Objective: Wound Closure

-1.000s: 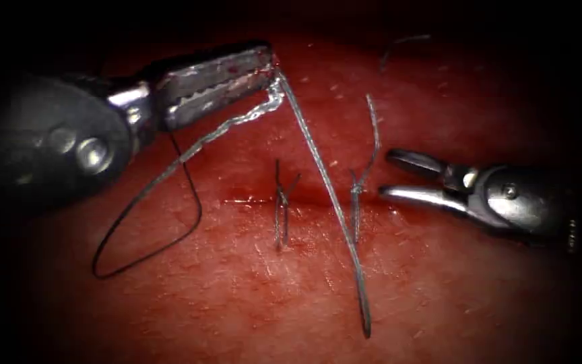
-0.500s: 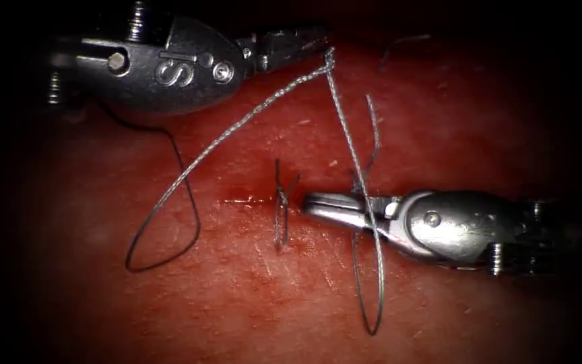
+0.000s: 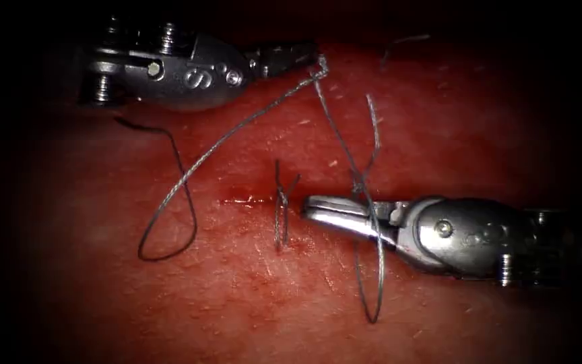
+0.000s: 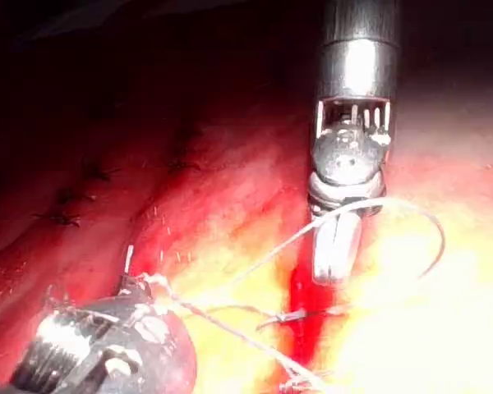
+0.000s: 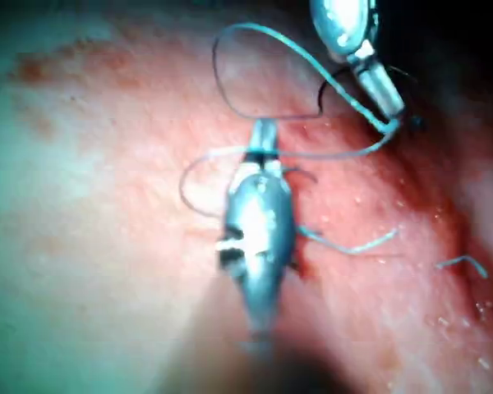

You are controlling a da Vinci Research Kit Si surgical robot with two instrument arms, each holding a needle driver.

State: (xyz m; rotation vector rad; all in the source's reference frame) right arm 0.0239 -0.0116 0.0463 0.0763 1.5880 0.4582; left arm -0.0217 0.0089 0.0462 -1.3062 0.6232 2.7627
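the thin grey braided thread [image 3: 237,128] is clamped in the closed jaws of the left arm's tool [image 3: 308,59] above the dark red cut [image 3: 250,199] in the tissue [image 3: 237,296], while the right arm's tool [image 3: 314,207], jaws closed and empty, is laid along the cut with the thread draped over it, beside a knotted stitch [image 3: 281,202].

The right gripper [image 5: 263,135] lies over the tissue [image 5: 107,205] with thread [image 5: 312,154] draped across its tips, while the left gripper [image 5: 388,115] pinches that thread, which loops on past both tools.
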